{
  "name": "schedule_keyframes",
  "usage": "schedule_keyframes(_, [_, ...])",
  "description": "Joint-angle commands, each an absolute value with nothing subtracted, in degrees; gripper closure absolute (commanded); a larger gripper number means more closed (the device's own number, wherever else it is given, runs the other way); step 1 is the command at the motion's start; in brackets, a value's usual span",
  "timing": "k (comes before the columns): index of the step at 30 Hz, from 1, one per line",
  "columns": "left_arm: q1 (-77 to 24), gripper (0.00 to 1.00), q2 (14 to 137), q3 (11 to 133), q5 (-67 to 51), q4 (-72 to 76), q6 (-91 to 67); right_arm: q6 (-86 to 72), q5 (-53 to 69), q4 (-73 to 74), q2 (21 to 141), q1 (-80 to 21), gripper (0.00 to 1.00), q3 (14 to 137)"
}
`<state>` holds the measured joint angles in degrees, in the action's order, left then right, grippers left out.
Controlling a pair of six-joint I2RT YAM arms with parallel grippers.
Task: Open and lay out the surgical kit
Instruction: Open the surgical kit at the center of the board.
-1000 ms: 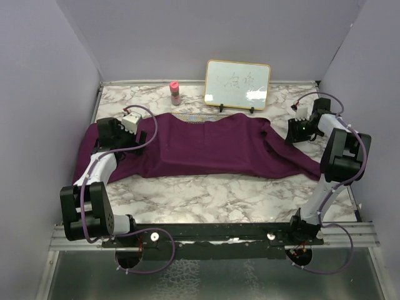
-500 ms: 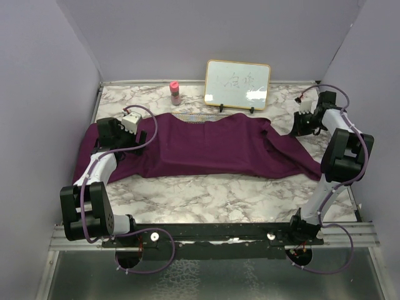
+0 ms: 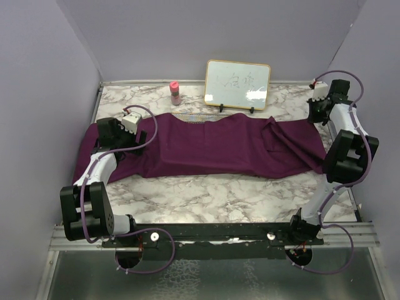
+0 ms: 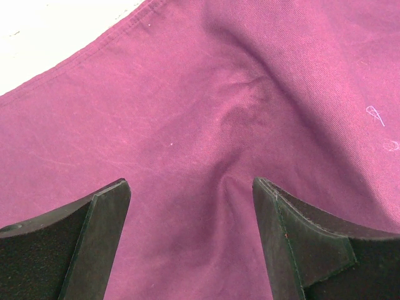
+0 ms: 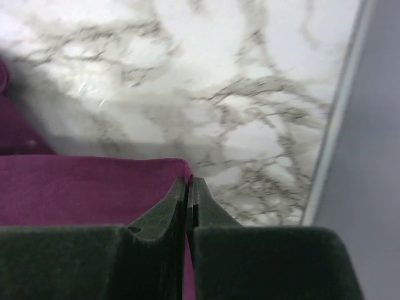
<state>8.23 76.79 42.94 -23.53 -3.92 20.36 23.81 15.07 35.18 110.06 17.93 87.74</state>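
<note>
Drawn back and outward over the past second, the right gripper (image 5: pixel 189 182) clamps a corner of the purple cloth wrap (image 3: pixel 212 147) near the far right edge of the marble table (image 3: pixel 206 194); the left gripper (image 4: pixel 190 187) hovers, fingers spread, above the left end of the cloth, which lies draped across the tabletop

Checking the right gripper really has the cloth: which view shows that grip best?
Right wrist view: the right gripper is shut on a corner of the purple cloth. The top view shows the gripper only small at the cloth's far-right end; the left wrist view shows only cloth.
</note>
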Motion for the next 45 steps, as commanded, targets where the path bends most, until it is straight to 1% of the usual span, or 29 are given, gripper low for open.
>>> schedule_keyframes(1, [7.97, 0.18, 75.76, 42.88, -23.1, -2.98, 21.19, 24.26, 7.44, 27.1, 111.7, 18.46, 0.99, 91.12])
schedule_keyframes(11, [7.89, 0.18, 76.69, 43.31, -22.63, -3.03, 21.27, 25.62, -1.96, 15.92, 117.58, 18.52, 0.99, 93.47])
schedule_keyframes(16, [7.69, 0.18, 77.13, 43.6, -22.27, -3.2, 21.28, 26.76, -6.53, 13.56, 122.38, 18.54, 0.98, 96.6])
schedule_keyframes(19, [7.58, 0.18, 77.26, 43.59, -22.21, -3.24, 21.39, 27.59, -8.39, 13.14, 124.55, 18.53, 0.9, 98.21])
schedule_keyframes(22, [7.54, 0.18, 77.47, 43.59, -22.02, -3.25, 21.51, 28.31, -9.49, 13.05, 125.51, 18.53, 0.8, 98.86])
schedule_keyframes(27, [7.41, 0.18, 77.52, 43.59, -21.88, -3.2, 21.58, 28.61, -8.94, 13.44, 123.85, 18.52, 0.67, 97.73])
schedule_keyframes(30, [7.4, 0.18, 77.49, 43.59, -21.99, -3.17, 21.48, 28.11, -5.36, 14.44, 120.47, 18.54, 0.59, 95.79])
schedule_keyframes(33, [7.45, 0.18, 77.36, 43.53, -22.1, -3.23, 21.29, 27.82, 2.09, 17.53, 115.76, 18.52, 0.54, 93.03])
schedule_keyframes(39, [7.3, 0.18, 76.99, 43.49, -22.37, -3.22, 21.16, 30.63, 21.02, 24.26, 105.16, 18.46, 0.53, 84.52])
schedule_keyframes(45, [7.11, 0.18, 76.77, 43.42, -22.63, -3.23, 21.02, 30.12, 33.16, 28.5, 98.39, 17.29, 0.53, 76.61])
